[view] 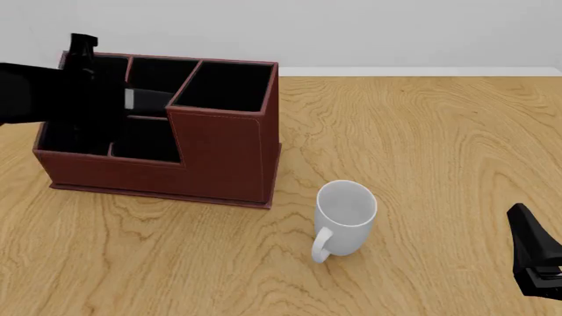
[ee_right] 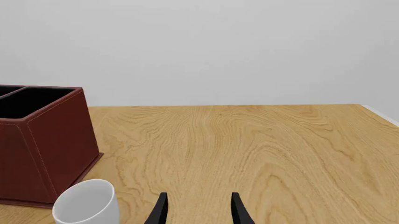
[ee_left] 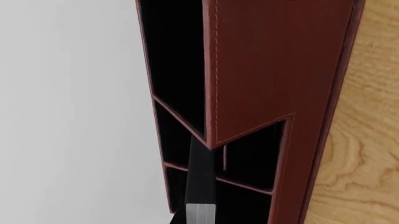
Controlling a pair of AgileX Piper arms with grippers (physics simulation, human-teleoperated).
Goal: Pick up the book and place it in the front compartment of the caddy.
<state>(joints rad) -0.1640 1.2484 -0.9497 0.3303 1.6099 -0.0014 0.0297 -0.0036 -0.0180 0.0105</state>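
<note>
The reddish-brown caddy (view: 220, 155) stands at the left of the table, its taller section (view: 226, 85) on the right side; it fills the left wrist view (ee_left: 268, 70). My left gripper (view: 121, 100) reaches in from the left over the caddy's low section and is shut on the black book (view: 151, 99), page edge (view: 130, 99) towards the arm. In the left wrist view the book (ee_left: 201, 179) points at the dividers between the low compartments. My right gripper (ee_right: 199, 210) is open and empty, low at the near right (view: 536, 263).
A white mug (view: 345, 214) stands upright just in front and right of the caddy, handle towards me; its rim shows in the right wrist view (ee_right: 87, 203). Bare wooden table (view: 439, 145) extends to the right. A grey wall lies behind.
</note>
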